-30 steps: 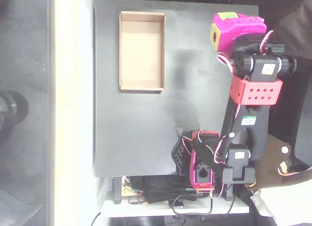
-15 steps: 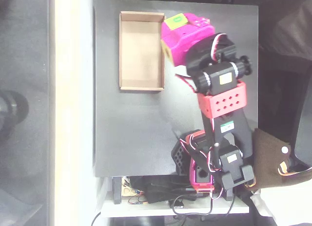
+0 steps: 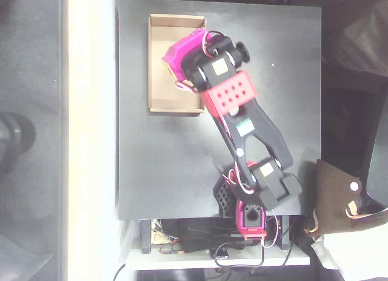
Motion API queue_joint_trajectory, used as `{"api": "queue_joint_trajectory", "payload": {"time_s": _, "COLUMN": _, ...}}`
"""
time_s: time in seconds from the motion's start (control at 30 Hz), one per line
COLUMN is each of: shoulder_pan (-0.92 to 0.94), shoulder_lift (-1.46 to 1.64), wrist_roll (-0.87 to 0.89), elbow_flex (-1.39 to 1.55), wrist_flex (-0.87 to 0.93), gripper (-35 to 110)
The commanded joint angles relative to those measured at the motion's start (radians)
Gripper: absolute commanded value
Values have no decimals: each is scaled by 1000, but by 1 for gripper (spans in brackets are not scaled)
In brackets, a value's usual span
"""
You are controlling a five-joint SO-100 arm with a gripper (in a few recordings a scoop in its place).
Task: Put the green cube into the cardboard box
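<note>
Gripper (image 3: 177,58): magenta head, seen from above in the overhead view, positioned over the middle and right of the cardboard box; fingers hidden beneath the head, so whether they are spread, closed or holding anything cannot be told.

Cardboard box (image 3: 159,63): shallow tan tray, lidless, long side running up and down the picture, lying on the upper left part of the table; only a narrow left strip and the top and bottom ends are bare, its right wall partly covered by the arm.

Table (image 3: 157,166): dark, matte top, pale floor strip along its left edge.

Arm (image 3: 242,120): black links with a red perforated block near the wrist, stretching diagonally from the base at the lower middle up and left to the box.

Green cube: cannot be made out; its place cannot be told.
</note>
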Motion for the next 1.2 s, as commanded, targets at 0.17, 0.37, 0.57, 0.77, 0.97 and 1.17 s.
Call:
{"api": "queue_joint_trajectory", "payload": {"time_s": 0.17, "shoulder_pan": -28, "shoulder_lift": -166, "wrist_roll": 11, "elbow_flex": -6, "wrist_flex": -5, "gripper": 14}}
{"api": "queue_joint_trajectory", "payload": {"time_s": 0.37, "shoulder_pan": -31, "shoulder_lift": -264, "wrist_roll": 11, "elbow_flex": -15, "wrist_flex": -6, "gripper": 14}}
{"api": "queue_joint_trajectory", "payload": {"time_s": 0.57, "shoulder_pan": -40, "shoulder_lift": -321, "wrist_roll": 11, "elbow_flex": -17, "wrist_flex": -77, "gripper": 14}}
{"api": "queue_joint_trajectory", "payload": {"time_s": 0.77, "shoulder_pan": -40, "shoulder_lift": -325, "wrist_roll": 11, "elbow_flex": -15, "wrist_flex": -89, "gripper": 14}}
{"api": "queue_joint_trajectory", "payload": {"time_s": 0.97, "shoulder_pan": -40, "shoulder_lift": -327, "wrist_roll": 11, "elbow_flex": -11, "wrist_flex": -89, "gripper": 14}}
{"api": "queue_joint_trajectory", "payload": {"time_s": 1.17, "shoulder_pan": -40, "shoulder_lift": -327, "wrist_roll": 11, "elbow_flex": -5, "wrist_flex": -89, "gripper": 15}}
